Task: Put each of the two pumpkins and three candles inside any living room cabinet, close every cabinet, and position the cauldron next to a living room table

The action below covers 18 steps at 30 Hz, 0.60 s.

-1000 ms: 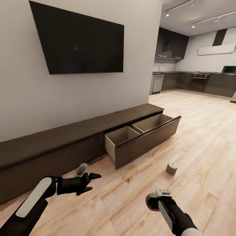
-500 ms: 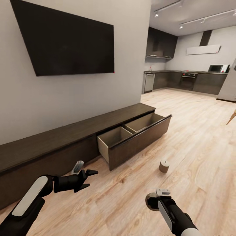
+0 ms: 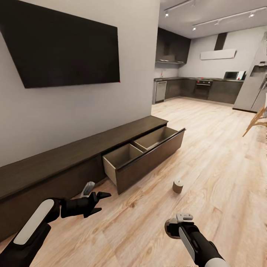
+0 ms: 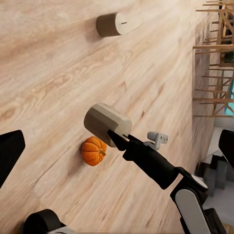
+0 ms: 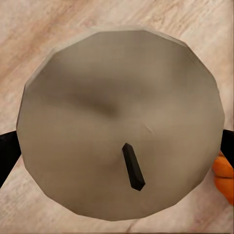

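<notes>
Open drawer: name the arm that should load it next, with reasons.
Right. The right gripper is already shut on a candle, ready for the open drawer. The left gripper is open and empty.

A large flat black television screen (image 3: 63,46) hangs on a plain pale grey wall (image 3: 133,96). Light wood-plank flooring (image 3: 222,155) runs from the foreground back into an open kitchen. There, dark grey kitchen cabinets (image 3: 218,91) line the far wall, with a built-in oven (image 3: 203,87), a microwave (image 3: 233,75) on the surface, and a white range hood (image 3: 218,54) above. Ceiling track lights (image 3: 222,18) glow overhead. Pale wooden chair legs (image 3: 257,118) reach in from the right edge.
</notes>
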Motion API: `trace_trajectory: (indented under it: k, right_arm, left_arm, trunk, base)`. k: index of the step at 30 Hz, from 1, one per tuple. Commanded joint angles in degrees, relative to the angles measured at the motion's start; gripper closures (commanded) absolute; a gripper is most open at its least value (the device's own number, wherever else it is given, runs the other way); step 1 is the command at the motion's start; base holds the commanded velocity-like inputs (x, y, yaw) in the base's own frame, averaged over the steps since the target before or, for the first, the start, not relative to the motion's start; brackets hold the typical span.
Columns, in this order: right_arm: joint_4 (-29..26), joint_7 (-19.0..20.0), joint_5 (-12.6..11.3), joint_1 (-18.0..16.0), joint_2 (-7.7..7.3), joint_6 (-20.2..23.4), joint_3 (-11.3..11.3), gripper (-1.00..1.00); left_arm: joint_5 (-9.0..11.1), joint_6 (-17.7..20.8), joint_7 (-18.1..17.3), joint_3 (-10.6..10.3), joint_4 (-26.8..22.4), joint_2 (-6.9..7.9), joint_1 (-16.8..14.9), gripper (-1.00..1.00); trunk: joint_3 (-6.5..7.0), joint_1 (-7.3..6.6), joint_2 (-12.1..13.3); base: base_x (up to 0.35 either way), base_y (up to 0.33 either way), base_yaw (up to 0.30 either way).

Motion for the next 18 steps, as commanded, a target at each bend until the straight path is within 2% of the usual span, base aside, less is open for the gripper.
trace_trajectory:
  k: [1, 9, 14, 18]
  right_arm:
    - [-0.1, -0.5, -0.5, 0.0, -0.02, 0.2, 0.2, 1.00]
    - [-0.1, -0.5, -0.7, 0.0, -0.03, 0.2, 0.1, 1.00]
    - [-0.1, -0.5, -0.7, 0.0, -0.03, 0.3, 0.0, 1.00]
    - [-0.1, -0.5, -0.7, 0.0, -0.03, 0.2, 0.0, 1.00]
  left_arm:
    - [0.6, 0.0, 0.6, -0.1, -0.1, 0.04, 0.0, -1.00]
    - [0.6, 0.0, 0.6, -0.1, -0.2, 0.04, 0.0, -1.00]
    - [0.6, 0.0, 0.6, -0.1, -0.2, 0.04, 0.0, -1.00]
    - [0.6, 0.0, 0.6, -0.1, -0.2, 0.11, 0.0, -1.00]
  trunk:
    - [0.06, -0.24, 0.4]
    - [1.39, -1.99, 3.6]
    - [2.28, -3.09, 5.6]
    - [2.28, -3.09, 5.6]
  base:
    - [0.000, 0.000, -0.061]
    - [0.000, 0.000, -0.026]
    - [0.000, 0.000, -0.205]
    - [0.000, 0.000, -0.255]
